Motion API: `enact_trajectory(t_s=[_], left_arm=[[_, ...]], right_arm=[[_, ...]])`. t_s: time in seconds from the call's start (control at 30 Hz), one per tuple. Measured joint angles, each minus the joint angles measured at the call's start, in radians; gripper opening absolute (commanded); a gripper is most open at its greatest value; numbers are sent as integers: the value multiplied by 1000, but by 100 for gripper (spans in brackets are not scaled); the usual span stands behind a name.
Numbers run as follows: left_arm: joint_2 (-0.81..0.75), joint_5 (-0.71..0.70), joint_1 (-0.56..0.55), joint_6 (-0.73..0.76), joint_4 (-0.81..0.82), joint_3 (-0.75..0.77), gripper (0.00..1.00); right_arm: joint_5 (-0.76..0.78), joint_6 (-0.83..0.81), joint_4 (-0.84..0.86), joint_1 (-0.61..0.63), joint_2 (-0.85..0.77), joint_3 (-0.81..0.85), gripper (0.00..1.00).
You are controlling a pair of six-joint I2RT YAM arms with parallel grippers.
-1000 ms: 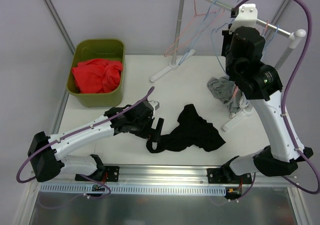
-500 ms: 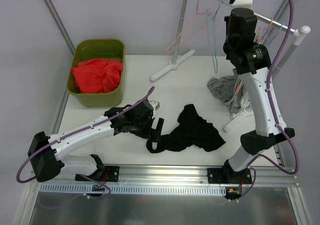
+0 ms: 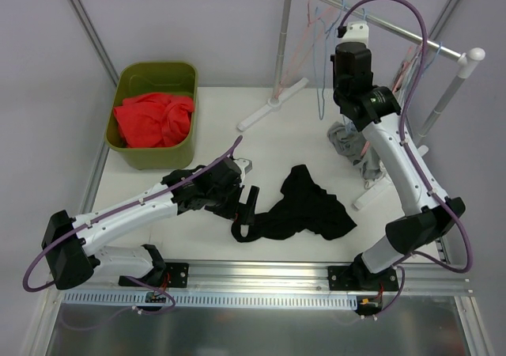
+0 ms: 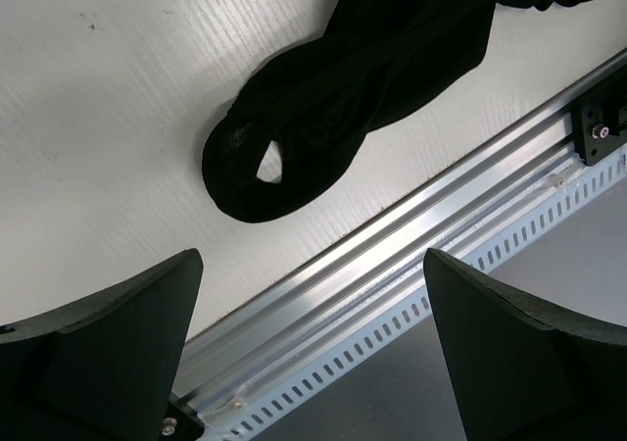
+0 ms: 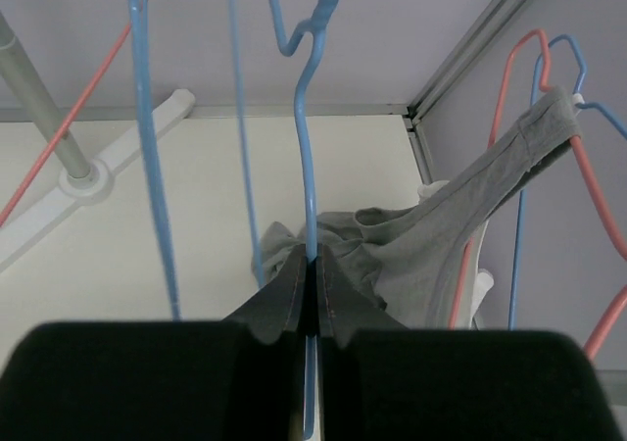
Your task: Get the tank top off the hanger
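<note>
Your white table [image 3: 221, 119] holds the rack [image 3: 281, 47] and the crumpled black tank top [image 3: 304, 210], your left gripper [image 4: 309, 265] spread wide beside its strap loop, your right gripper [image 5: 312, 265] clamped on 1 blue hanger [image 5: 307, 167].

On the surface [image 3: 261, 146], the bin [image 3: 158, 66] sits at the far left with clothes [image 3: 154, 119] in it. The tank top [image 3: 304, 206] lies near the front edge, about the middle, with my left end effector [image 3: 250, 200] just to its left. The rack [image 3: 282, 47] stands at the far right. My right end effector [image 5: 312, 274] is up beside its rail, with a hanger [image 5: 306, 167] between the fingers. A heap of cloth [image 3: 348, 138] lies on the surface below.
</note>
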Motion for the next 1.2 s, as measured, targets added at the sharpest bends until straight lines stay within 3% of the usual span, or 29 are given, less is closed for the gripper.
enact_trajectory(t_s=[0.3, 0.57, 0.6, 0.77, 0.8, 0.83, 0.97, 1.07, 1.13, 1.2], left_arm=[[0, 3, 0, 0, 0, 12, 99], [-4, 2, 0, -6, -1, 14, 99], [-5, 2, 0, -7, -2, 14, 99], [-7, 2, 0, -11, -5, 29, 99], [-3, 2, 0, -11, -5, 37, 99], [4, 2, 0, -10, -6, 50, 99], [71, 4, 0, 3, -7, 132, 99], [146, 17, 0, 25, -6, 207, 99], [209, 33, -1, 45, -6, 267, 99], [274, 45, -2, 62, -1, 326, 99]], right_arm=[[-46, 99, 63, 19, -8, -41, 1], [190, 155, 119, 148, 153, 80, 2], [204, 161, 121, 156, 156, 81, 13], [220, 196, 75, 170, 156, 84, 31], [219, 209, 52, 171, 156, 84, 48], [218, 223, 42, 172, 154, 82, 53], [213, 257, -4, 172, 93, 9, 63], [200, 284, -37, 169, 2, -68, 80], [182, 301, -57, 168, -86, -128, 98], [162, 312, -84, 168, -180, -171, 99]])
